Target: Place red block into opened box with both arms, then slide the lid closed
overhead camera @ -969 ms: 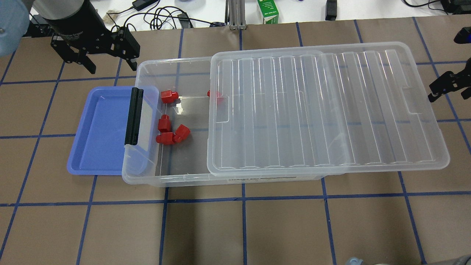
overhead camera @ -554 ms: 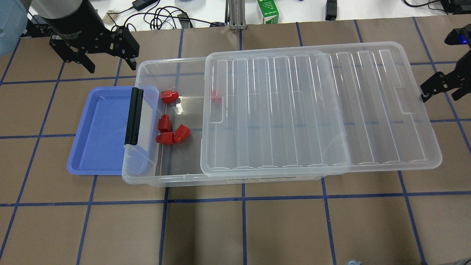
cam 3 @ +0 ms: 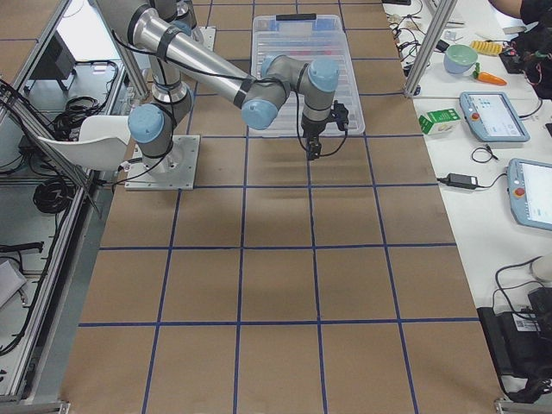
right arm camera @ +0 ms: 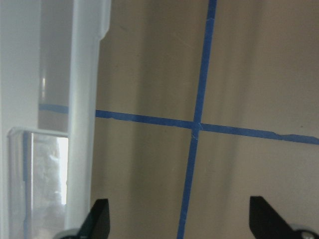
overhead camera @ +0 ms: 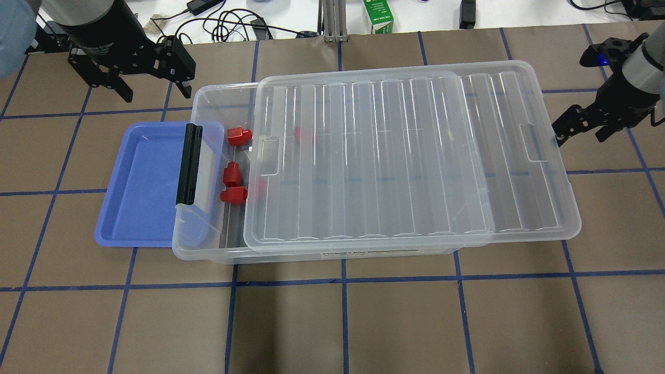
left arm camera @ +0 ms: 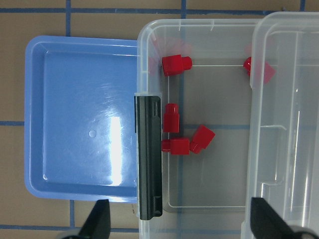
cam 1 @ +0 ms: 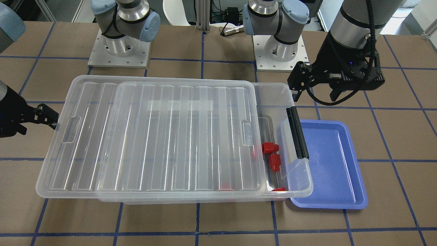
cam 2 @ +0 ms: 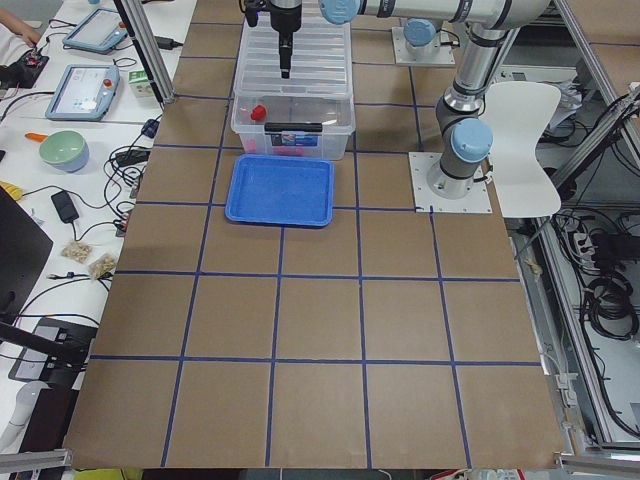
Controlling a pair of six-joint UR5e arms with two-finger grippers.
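The clear box [overhead camera: 208,94] lies lengthwise on the table, its black clip bar [overhead camera: 188,163] at its left end. The ribbed lid [overhead camera: 405,156] covers most of it and overhangs the right end. Three red blocks [overhead camera: 239,136] [overhead camera: 232,175] [overhead camera: 234,195] lie in the uncovered strip; two more show faintly under the lid [overhead camera: 304,134]. My left gripper [overhead camera: 154,89] hangs open and empty above the box's far left corner [left arm camera: 149,35]. My right gripper [overhead camera: 581,132] is open, one finger [right arm camera: 99,219] at the lid's right short edge [right arm camera: 84,99].
A shallow blue tray [overhead camera: 140,182] sits tucked under the box's left end. A green carton [overhead camera: 378,15] and cables [overhead camera: 228,23] lie beyond the table's far edge. Both arm bases [cam 1: 119,51] [cam 1: 280,51] stand on the near side of the box.
The lid has slid left across the box, covering the far block and part of the near cluster. My right gripper moved left with its edge. The left gripper stayed put.
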